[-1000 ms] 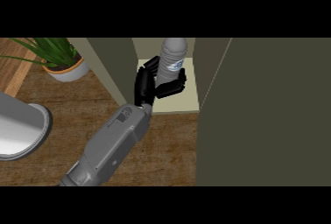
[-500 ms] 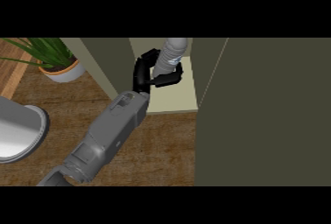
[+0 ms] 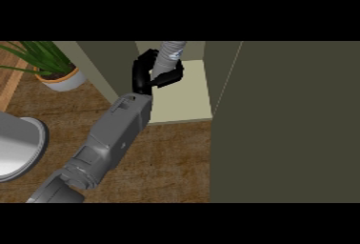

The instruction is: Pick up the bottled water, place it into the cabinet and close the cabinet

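The bottled water [image 3: 171, 51], grey-white, leans at the back of the open cabinet, over its pale shelf [image 3: 188, 100]. My left hand [image 3: 144, 76] is shut on the bottle: the fingers curl round its left side and the thumb hooks under it from the right. The forearm runs down to the lower left edge of the head view. The bottle's top is cut off by the view's edge. The cabinet's dark door [image 3: 295, 124] stands open on the right. My right hand does not show.
A potted plant [image 3: 53, 66] in a white pot stands at the back left on the wooden counter [image 3: 169, 157]. A large grey round vessel [image 3: 17, 147] sits at the left edge. The open door fills the right side.
The left hand has gone further into the cabinet, and its fingers, closed round the bottle a second ago, are still closed round it.
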